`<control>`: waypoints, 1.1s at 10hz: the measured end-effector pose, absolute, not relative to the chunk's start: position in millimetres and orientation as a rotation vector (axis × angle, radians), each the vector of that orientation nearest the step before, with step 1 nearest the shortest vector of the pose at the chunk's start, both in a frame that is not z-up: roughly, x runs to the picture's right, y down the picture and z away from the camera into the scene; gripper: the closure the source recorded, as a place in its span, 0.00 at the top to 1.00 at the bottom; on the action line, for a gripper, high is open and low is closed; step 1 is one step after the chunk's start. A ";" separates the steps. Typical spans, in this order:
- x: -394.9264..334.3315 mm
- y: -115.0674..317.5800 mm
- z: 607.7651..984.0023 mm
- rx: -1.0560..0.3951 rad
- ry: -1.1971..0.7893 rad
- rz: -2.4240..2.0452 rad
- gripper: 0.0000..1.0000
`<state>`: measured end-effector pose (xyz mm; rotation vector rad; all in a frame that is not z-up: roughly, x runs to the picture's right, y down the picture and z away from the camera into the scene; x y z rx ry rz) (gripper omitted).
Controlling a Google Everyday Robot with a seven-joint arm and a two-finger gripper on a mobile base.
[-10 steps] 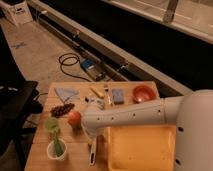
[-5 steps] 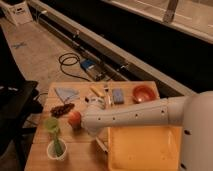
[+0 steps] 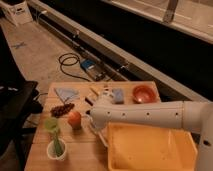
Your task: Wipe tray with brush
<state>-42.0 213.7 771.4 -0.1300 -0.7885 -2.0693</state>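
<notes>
The yellow tray point(image 3: 150, 148) lies at the front right of the wooden table point(image 3: 80, 155). My white arm reaches from the right across the tray's far rim. My gripper point(image 3: 97, 125) hangs at the arm's left end, just beside the tray's left rim. It is shut on the white-handled brush point(image 3: 103, 137), which slants down from the gripper toward the tray's left edge. The brush's lower end is hard to make out against the rim.
An orange-red bowl point(image 3: 144, 93), a blue sponge point(image 3: 118, 95) and a wooden block point(image 3: 93, 91) stand at the back. A blue cloth point(image 3: 66, 93), a dark pile point(image 3: 62, 109), an orange fruit point(image 3: 74, 119) and a green item in a white cup point(image 3: 55, 144) are left. A black chair point(image 3: 15, 107) stands beside the table.
The gripper and the brush have risen a little beside the tray's left rim. The brush has gone from lying on the table to slanting from the shut gripper.
</notes>
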 end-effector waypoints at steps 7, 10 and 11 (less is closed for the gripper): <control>-50.1 121.2 754.2 0.158 -0.740 -1.950 0.00; -54.1 91.3 745.4 0.257 -0.714 -1.917 0.00; -52.7 77.2 739.5 0.292 -0.695 -1.898 0.00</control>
